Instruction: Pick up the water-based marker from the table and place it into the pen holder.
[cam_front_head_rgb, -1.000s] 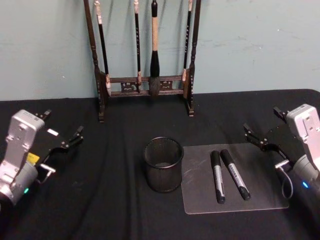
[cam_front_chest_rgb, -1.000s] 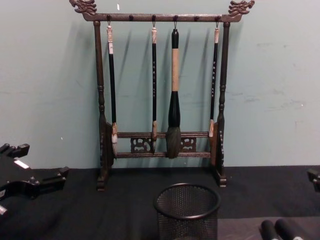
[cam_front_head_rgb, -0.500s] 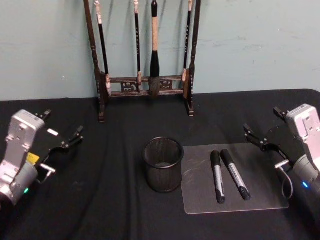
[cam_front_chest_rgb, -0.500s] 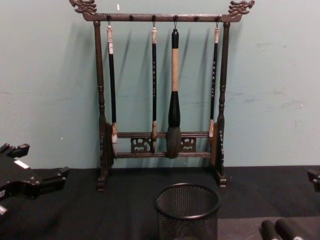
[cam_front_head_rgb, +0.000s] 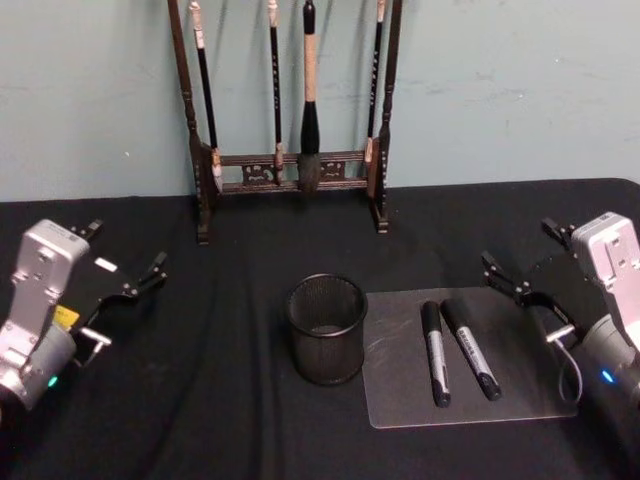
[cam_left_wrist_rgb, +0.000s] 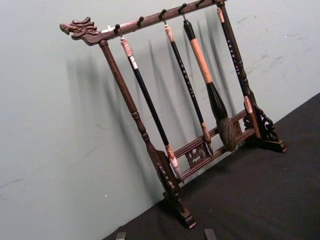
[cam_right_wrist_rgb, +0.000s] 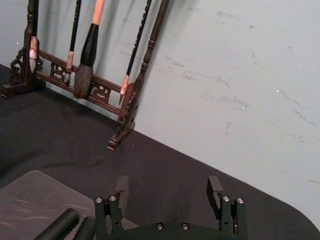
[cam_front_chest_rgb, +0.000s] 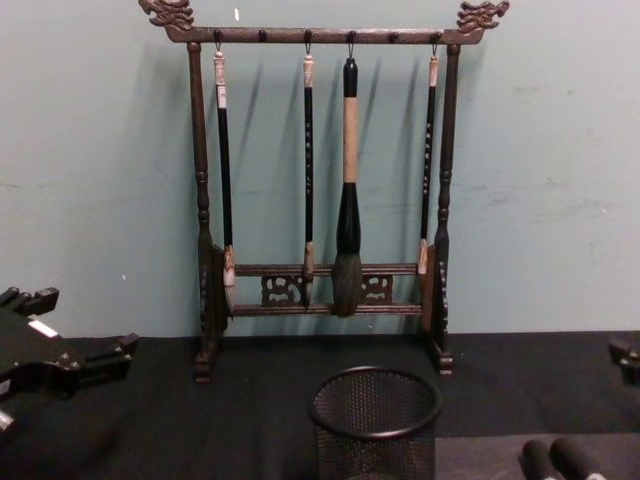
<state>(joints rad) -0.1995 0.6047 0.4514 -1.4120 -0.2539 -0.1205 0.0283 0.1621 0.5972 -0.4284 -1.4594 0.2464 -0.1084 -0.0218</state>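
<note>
Two markers (cam_front_head_rgb: 436, 355) lie near the right pincer (cam_front_head_rgb: 516, 244).

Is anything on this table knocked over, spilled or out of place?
Nothing stands out. The round black wire-mesh pen holder stands upright, two black markers lie side by side on the grey mat, the dark wooden brush rack is upright, and the left pincer and right pincer hover open at the sides.

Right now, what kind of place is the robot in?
Probably a desk for writing or calligraphy practice: a wooden brush rack hung with brushes, a mesh pen holder, and two markers on a mat, all on a black-covered table.
</note>
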